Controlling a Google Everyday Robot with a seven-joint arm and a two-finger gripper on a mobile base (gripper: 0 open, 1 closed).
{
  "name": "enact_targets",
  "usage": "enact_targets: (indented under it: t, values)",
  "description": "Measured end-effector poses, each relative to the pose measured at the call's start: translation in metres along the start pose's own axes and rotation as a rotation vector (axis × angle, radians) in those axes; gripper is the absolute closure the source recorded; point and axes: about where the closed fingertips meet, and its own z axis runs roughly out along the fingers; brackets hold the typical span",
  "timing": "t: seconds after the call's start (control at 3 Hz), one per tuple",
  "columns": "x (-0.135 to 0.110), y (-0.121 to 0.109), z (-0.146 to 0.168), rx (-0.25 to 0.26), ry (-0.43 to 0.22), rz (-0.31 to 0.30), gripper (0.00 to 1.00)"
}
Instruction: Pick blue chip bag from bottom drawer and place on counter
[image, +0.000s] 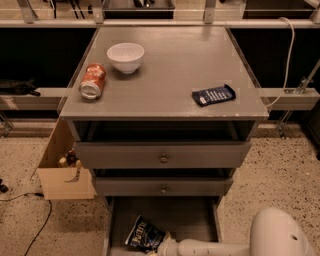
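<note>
The blue chip bag (143, 233) lies crumpled on the floor of the open bottom drawer (195, 216), at its front left. My gripper (161, 246) reaches in from the lower right on a white arm (215, 247) and sits against the bag's right lower edge, at the bottom of the view. The counter (170, 70) is the grey top of the drawer cabinet, well above the gripper.
On the counter stand a white bowl (125, 56), an orange can on its side (93, 81) and a flat dark-blue packet (214, 95). Two upper drawers with round knobs (163, 158) overhang the bottom drawer. A cardboard box (65, 170) stands left of the cabinet.
</note>
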Motion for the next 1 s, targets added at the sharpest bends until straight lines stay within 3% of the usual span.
enact_targets:
  t: [1.0]
  values:
    - [-0.0023,0.0011,-0.0025,0.0,0.0,0.0,0.73]
